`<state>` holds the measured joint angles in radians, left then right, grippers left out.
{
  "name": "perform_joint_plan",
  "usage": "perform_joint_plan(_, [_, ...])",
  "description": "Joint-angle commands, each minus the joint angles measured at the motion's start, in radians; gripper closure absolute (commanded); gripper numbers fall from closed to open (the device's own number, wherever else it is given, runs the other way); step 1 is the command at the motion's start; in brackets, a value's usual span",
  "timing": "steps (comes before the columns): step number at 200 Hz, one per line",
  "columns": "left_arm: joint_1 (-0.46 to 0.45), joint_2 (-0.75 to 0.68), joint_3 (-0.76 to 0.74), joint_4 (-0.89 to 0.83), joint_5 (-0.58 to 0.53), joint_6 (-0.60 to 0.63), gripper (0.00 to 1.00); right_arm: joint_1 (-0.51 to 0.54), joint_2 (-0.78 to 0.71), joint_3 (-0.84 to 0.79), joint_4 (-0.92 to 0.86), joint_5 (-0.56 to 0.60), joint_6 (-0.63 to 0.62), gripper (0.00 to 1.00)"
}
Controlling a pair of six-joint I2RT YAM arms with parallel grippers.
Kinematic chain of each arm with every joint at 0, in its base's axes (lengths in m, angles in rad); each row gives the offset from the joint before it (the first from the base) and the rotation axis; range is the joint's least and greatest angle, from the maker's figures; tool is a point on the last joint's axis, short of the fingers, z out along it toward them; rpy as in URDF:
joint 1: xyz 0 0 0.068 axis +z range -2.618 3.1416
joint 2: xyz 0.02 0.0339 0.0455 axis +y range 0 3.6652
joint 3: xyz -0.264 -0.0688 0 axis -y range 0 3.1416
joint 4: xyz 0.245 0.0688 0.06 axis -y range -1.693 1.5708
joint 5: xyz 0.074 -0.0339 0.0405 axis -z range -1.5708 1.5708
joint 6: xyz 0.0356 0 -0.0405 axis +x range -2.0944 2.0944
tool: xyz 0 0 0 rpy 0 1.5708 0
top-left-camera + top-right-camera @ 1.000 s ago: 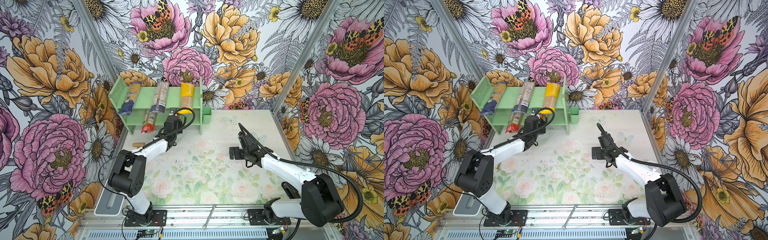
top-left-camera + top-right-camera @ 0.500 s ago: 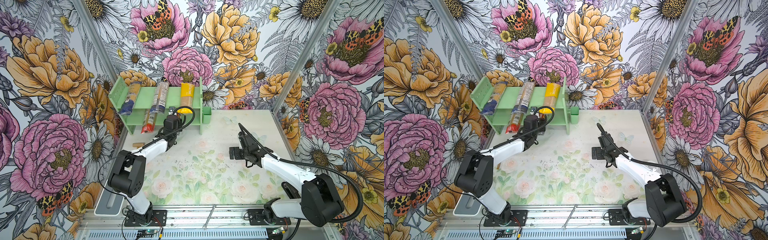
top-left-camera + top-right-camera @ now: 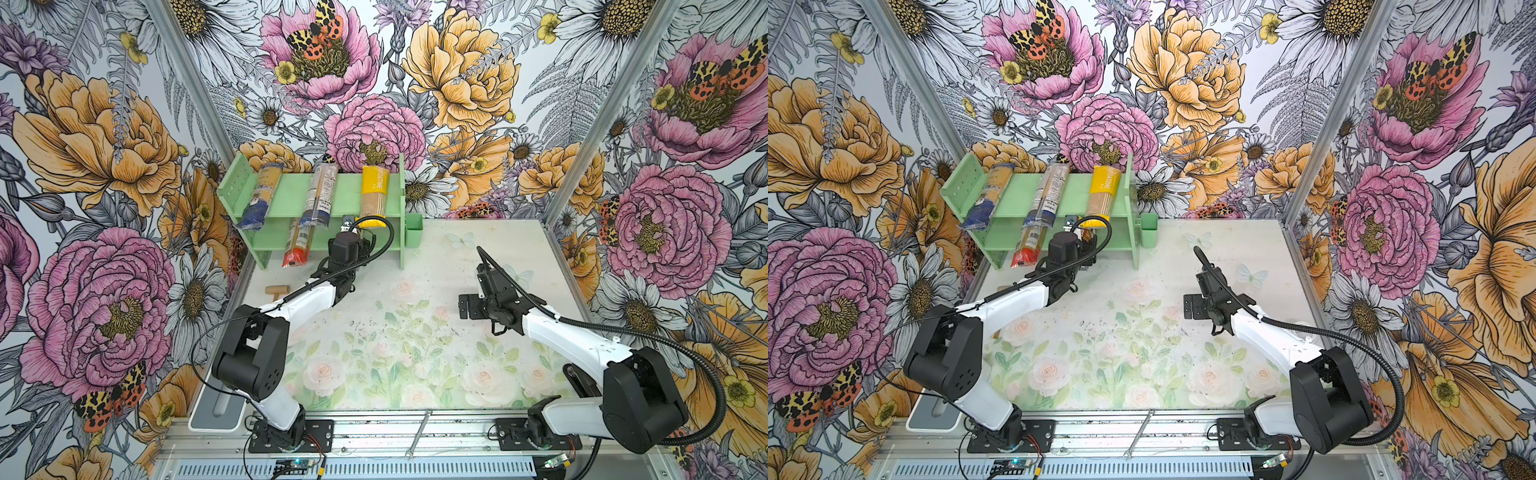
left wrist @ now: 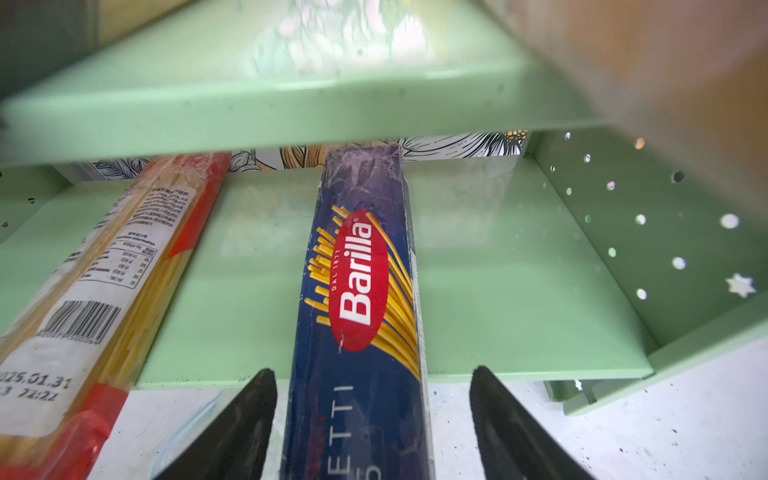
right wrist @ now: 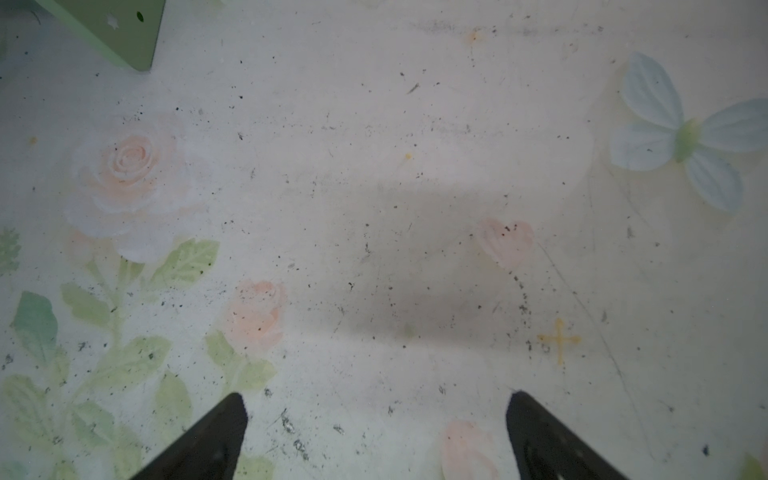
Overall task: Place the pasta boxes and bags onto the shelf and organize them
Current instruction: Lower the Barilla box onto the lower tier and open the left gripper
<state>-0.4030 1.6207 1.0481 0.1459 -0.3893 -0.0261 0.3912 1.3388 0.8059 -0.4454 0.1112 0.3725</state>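
Your left jaws stand open on either side of the dark blue Barilla box (image 4: 361,291). The left wrist view shows a gap between each finger and the box, narrower on one side, so nothing is gripped. The box lies lengthwise with its far end on the lower tier of the mint-green shelf (image 3: 291,199) and its near end reaching past the front edge over the counter (image 3: 415,353). Beside it on the same tier, apart from it, the red-ended clear bag (image 4: 124,266) lies at an angle, and its near end also passes the front edge. In both top views your left arm (image 3: 307,299) reaches to the shelf's front and its wrist covers most of the box, so you probably cannot judge from there how deep the box sits. Three packs lie front to back on the upper tier: a clear bag with a dark blue end (image 3: 259,195), a second blue-ended clear bag (image 3: 318,195) in the middle, and the yellow bag (image 3: 374,187). All three overhang the front edge. The small green cup (image 3: 413,230) sits against the outside of the side panel nearest the yellow bag. Your right jaws are spread wide over bare counter, well apart from the shelf, holding nothing.
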Motion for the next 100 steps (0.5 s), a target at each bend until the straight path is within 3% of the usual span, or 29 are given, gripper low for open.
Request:
perform_joint_plan(1, [-0.009,-0.06,-0.03,-0.013,-0.023,0.015,0.24,-0.006,-0.02,0.006,-0.007,0.018,-0.01,0.01])
perform_joint_plan(100, [-0.043,-0.214,-0.129,-0.095,-0.017,-0.016,0.2,-0.007,-0.055,0.033,-0.022,0.019,-0.026,0.0])
